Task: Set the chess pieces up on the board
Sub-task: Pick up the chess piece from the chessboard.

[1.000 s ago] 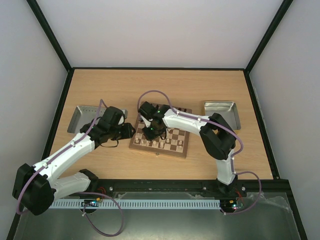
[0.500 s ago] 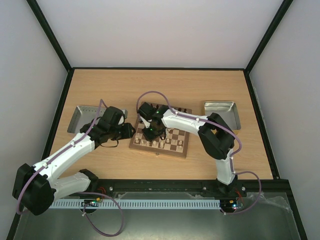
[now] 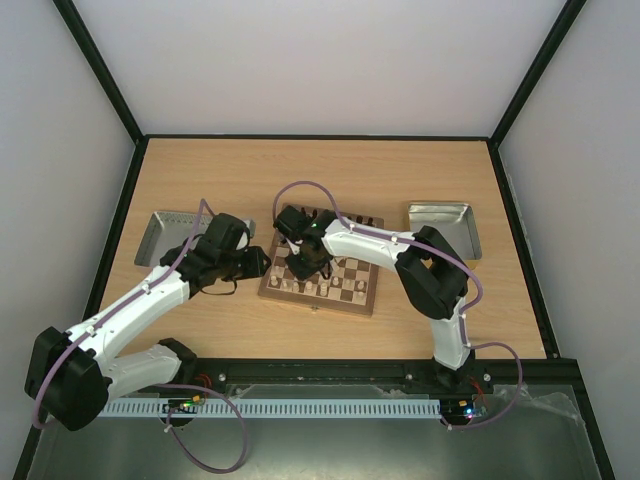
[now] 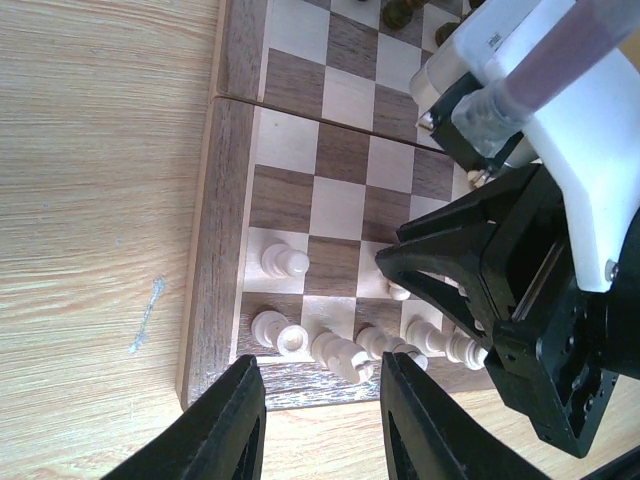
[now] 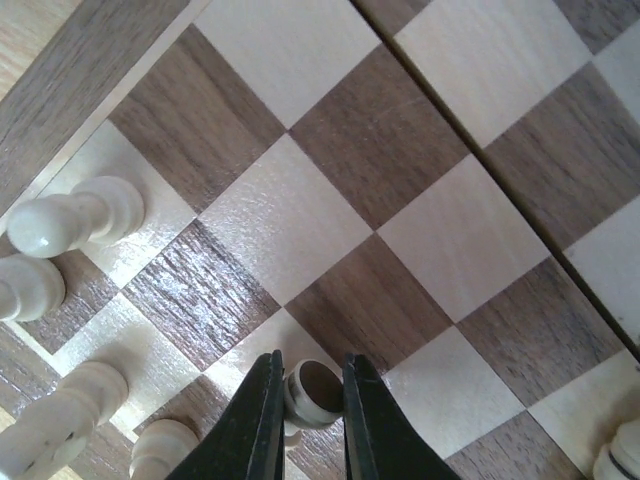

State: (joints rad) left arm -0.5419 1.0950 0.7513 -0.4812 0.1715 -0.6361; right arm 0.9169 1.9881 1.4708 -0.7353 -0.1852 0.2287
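The board [image 3: 350, 271] lies mid-table, with cream chess pieces [image 4: 340, 350] lined along its near row and one pawn [image 4: 283, 263] a square ahead. Dark pieces [image 4: 398, 12] stand at the far side. My right gripper [image 3: 303, 265] hangs low over the near-left squares [image 5: 400, 130], shut on a small cream piece [image 5: 320, 386] whose dark round base faces the camera. My left gripper [image 4: 318, 362] hovers open just off the board's left corner, nothing between its fingers. In the top view it sits at the board's left edge [image 3: 255, 262].
A grey metal tray [image 3: 165, 235] sits left of the board, partly under my left arm. A second tray [image 3: 443, 225] sits to the right. More cream pieces [image 5: 70, 222] stand close to the left of the right gripper.
The right gripper's jaws have closed onto the cream piece. Both arms have stayed almost where they were.
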